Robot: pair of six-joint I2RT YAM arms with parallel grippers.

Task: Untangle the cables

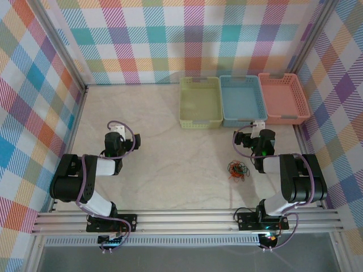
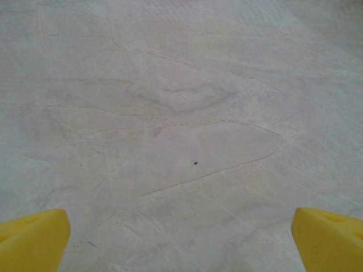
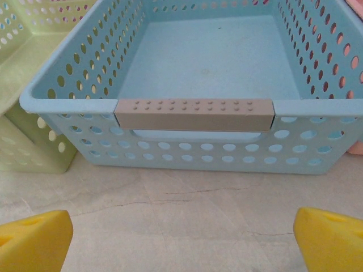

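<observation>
The cables (image 1: pixel 237 170) lie as a small knot of orange-red, black and greenish strands on the pale table, just left of the right arm's forearm. My right gripper (image 1: pixel 251 129) sits beyond them, close to the blue basket (image 3: pixel 193 107), open, yellow fingertips (image 3: pixel 34 238) wide apart with nothing between. My left gripper (image 1: pixel 116 132) is far to the left, open over bare tabletop, its yellow fingertips (image 2: pixel 31 241) spread and empty.
Three perforated baskets stand in a row at the back: green (image 1: pixel 200 102), blue (image 1: pixel 243 100) and pink (image 1: pixel 283 97). Checked walls enclose the table on three sides. An aluminium rail (image 1: pixel 187 220) runs along the near edge.
</observation>
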